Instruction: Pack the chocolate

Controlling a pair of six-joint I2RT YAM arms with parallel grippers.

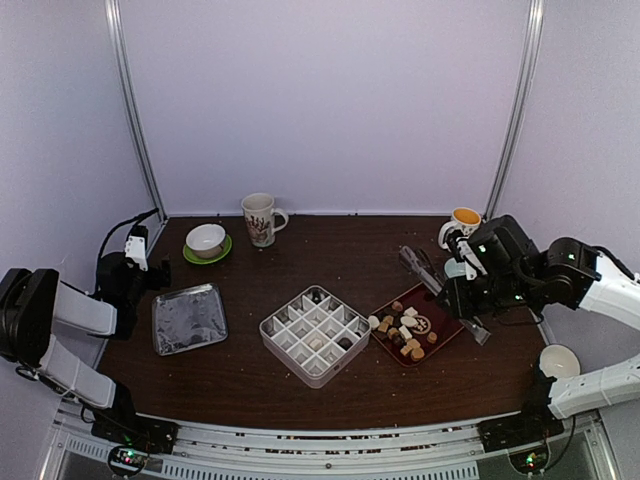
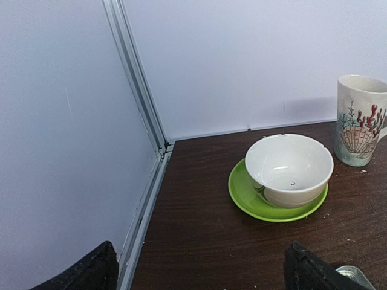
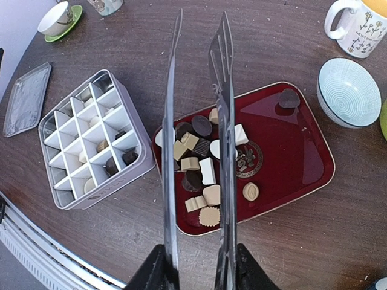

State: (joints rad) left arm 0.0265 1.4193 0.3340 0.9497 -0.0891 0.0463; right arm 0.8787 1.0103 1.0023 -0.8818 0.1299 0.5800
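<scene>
Metal tongs [image 3: 170, 151] clamped in the right hand [image 3: 196, 269], hovered over the chocolate [image 3: 199, 172] heaped on the red tray [image 3: 290, 151], left hand [image 2: 202, 269] spread wide; had filled only a few cells of the box [image 3: 121, 177], most pieces unpacked.

I saw open desk [image 1: 350, 255] across the back middle, between the mug [image 1: 260, 218] and the yellow mug [image 1: 462, 222]. A bare lane ran between the lid [image 1: 189, 318] and the box [image 3: 121, 186], and another along the near edge. The box and the tray [image 3: 290, 151] sat just beside each other, with hardly a gap. The tongs [image 3: 225, 121] hung over the tray. On the left, the bowl [image 2: 289, 169] and the wall stood near the spread left fingers [image 2: 91, 272].
</scene>
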